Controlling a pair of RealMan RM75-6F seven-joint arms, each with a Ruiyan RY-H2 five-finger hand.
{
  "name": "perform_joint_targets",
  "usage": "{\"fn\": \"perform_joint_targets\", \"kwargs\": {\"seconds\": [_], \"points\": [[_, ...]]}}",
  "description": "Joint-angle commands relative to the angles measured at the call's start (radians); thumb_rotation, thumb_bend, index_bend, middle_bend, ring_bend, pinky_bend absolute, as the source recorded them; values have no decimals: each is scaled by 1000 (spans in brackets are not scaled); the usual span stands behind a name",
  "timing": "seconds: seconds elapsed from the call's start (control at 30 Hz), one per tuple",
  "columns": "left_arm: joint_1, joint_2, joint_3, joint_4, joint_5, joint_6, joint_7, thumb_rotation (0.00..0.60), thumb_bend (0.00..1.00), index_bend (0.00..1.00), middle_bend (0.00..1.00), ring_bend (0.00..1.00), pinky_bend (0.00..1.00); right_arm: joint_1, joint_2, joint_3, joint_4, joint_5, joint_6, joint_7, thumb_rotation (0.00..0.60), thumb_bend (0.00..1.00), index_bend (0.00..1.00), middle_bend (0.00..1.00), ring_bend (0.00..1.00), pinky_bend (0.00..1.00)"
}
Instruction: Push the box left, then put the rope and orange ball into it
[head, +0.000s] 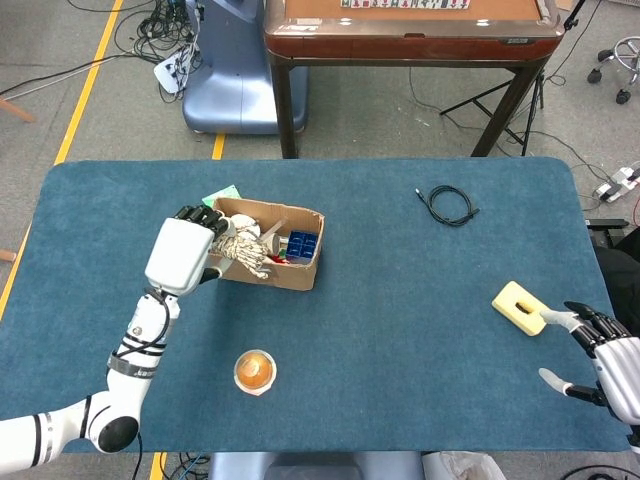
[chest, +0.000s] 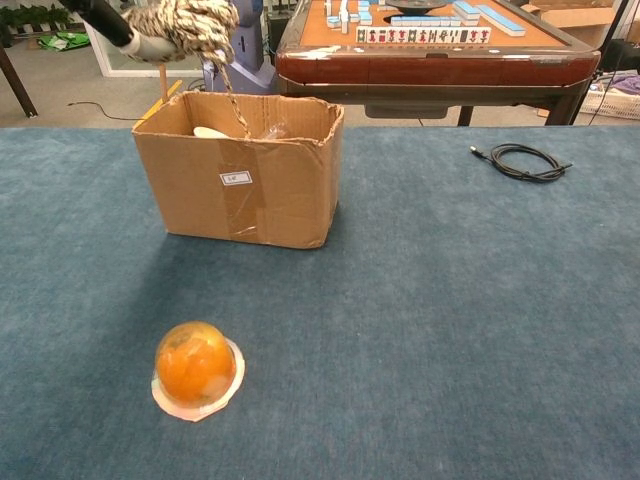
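Box: the cardboard box (head: 268, 243) sits on the blue counter (head: 400, 300), open at the top, with a white label and a strip of tape on its near wall; blue packets and some white things lie inside.
Left robot hand: the left robot hand (head: 185, 250) hangs just over the left end of the box, fingers wrapped around a bundle of rope.
Rope: the rope (chest: 185, 22) is bunched in that grip above the box, and one strand trails down over the rim into the box.
Orange ball: the orange ball (chest: 195, 363) rests on a small white disc (chest: 231, 385) on the counter, in front of the box and well apart from it, nearer the robot.
Right robot hand: the right robot hand (head: 600, 350) is held up, far to the right of the box, fingers spread and holding nothing.
Yellow block: a yellow block (head: 520, 306) lies just beside those fingers.
Cable: a coiled black cable (head: 450, 205) lies to the right of the box, toward the far edge.
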Motion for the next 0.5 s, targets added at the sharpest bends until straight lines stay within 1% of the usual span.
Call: {"fn": "perform_joint_targets", "kwargs": {"seconds": [0.03,0.13,0.27,0.4,0.47,0.5], "points": [[-22,-34,9,37,-25,-22,17,600,313,520,562,346,392,-1,1,0,1,-1,2,3,600,143,262,333,169,277],[-34,-56,14,61,-25,-25,20,600,312,457,559,347,391,-1,2,1,2,1,3,7,600,143,262,333,169,277],[-47,-79,6,81,-25,-19,16,600,312,374,558,347,391,-1,1,2,4,2,1,8,600,143,262,333,169,277],[-56,-98,-2,94,-24,-5,12,600,308,258,556,347,391,1,1,1,3,1,-4,6,600,143,263,333,169,277],[-56,-104,-4,99,-24,4,12,600,276,194,545,347,391,2,1,1,2,0,-5,4,600,143,262,333,169,277],[-56,-108,-4,102,-22,10,11,600,235,156,539,347,391,2,1,0,2,0,-6,4,600,143,262,334,169,277]]}}
